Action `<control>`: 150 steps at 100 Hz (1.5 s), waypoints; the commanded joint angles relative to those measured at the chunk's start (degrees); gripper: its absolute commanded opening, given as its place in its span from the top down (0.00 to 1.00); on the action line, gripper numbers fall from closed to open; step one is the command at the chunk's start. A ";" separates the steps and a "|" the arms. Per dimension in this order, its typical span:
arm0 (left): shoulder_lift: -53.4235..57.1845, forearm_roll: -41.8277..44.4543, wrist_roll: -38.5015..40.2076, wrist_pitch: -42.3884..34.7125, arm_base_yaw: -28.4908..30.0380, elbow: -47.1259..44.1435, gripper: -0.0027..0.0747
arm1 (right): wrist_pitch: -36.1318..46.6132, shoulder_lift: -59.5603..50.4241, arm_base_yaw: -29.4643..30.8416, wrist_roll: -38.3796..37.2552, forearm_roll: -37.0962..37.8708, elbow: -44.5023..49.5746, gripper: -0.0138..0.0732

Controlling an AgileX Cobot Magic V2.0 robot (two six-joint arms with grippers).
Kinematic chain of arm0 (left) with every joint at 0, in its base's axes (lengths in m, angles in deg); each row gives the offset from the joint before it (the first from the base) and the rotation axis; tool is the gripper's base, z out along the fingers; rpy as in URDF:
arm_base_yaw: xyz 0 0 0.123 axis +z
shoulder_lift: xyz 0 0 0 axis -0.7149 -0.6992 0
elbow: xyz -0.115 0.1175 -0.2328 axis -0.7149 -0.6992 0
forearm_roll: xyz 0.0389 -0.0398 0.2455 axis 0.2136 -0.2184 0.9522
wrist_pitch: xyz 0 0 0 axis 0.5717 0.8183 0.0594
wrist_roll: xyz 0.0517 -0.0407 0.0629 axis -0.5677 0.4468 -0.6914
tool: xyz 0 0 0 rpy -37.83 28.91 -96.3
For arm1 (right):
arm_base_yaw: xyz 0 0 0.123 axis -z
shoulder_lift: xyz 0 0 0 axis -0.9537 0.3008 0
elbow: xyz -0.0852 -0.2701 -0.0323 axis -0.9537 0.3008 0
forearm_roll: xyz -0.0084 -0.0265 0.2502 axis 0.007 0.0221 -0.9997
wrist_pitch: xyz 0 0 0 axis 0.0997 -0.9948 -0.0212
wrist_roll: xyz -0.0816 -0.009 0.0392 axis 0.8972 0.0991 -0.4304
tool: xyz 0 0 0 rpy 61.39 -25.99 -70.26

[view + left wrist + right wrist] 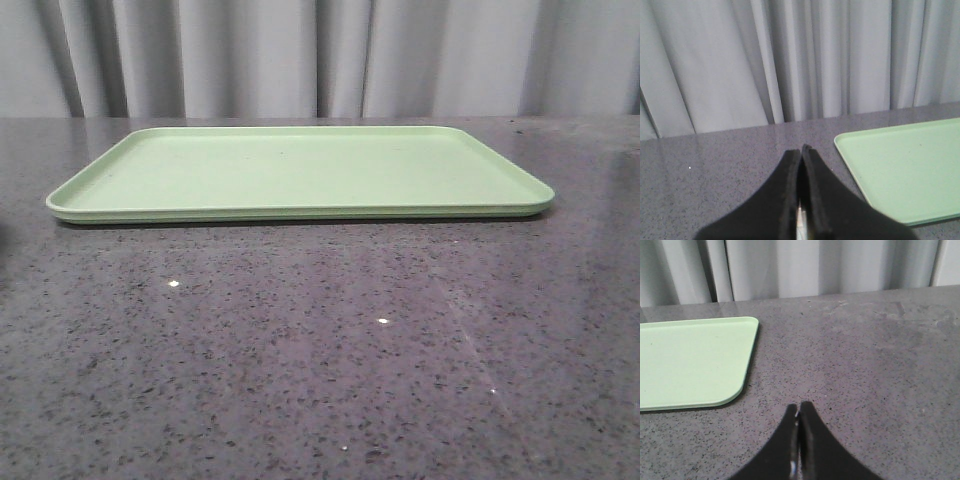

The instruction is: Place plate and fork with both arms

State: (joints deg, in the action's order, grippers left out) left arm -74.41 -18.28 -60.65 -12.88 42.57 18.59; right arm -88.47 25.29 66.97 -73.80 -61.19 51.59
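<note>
The plate and the fork are out of view in every frame. My left gripper [801, 149] is shut with nothing between its black fingers; it hovers over the grey table just off the left end of the light green tray [905, 170]. My right gripper [798, 406] is shut too, empty, over bare table beyond the tray's [690, 365] right end. Neither gripper shows in the front view, where the tray [300, 170] lies flat with nothing on it.
The speckled dark grey table [320, 350] stretches in front of the tray and on both sides. A pale grey curtain [320, 55] hangs behind the table's far edge.
</note>
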 commanded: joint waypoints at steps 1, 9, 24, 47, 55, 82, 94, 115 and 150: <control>-5.84 -0.35 0.16 0.09 -0.02 5.36 0.99 | 1.03 4.17 0.05 0.13 -0.04 -4.94 0.92; -9.75 -0.35 0.16 1.90 -0.02 8.86 0.99 | -0.07 7.34 0.05 0.18 -0.04 -6.78 0.92; -16.36 -0.35 0.16 3.72 -0.02 13.08 0.99 | -0.09 11.23 0.05 0.18 -0.04 -7.75 0.90; -20.83 -0.58 0.16 3.34 -0.02 15.12 0.63 | 0.06 12.61 0.05 0.18 -0.04 -8.01 0.48; -20.97 -0.58 0.16 3.22 -0.02 15.12 0.44 | 0.06 12.61 0.05 0.18 -0.04 -8.01 0.36; -20.97 -0.58 0.16 2.36 -0.02 15.02 0.29 | 0.17 12.61 0.05 0.18 -0.04 -7.88 0.32; -20.97 -0.58 0.46 2.63 -0.02 15.13 0.30 | 0.25 12.61 0.04 0.18 -0.58 -7.89 0.32; -23.13 -0.15 5.28 10.64 2.96 19.47 0.37 | 0.26 12.61 0.04 0.18 -0.67 -8.11 0.32; -30.22 0.47 5.28 19.53 18.13 25.65 0.37 | 0.26 12.61 0.04 0.18 -0.67 -8.11 0.32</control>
State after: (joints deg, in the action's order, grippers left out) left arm -103.24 -17.79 -56.15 9.25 58.77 42.03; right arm -92.56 36.99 66.97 -73.80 -62.22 45.55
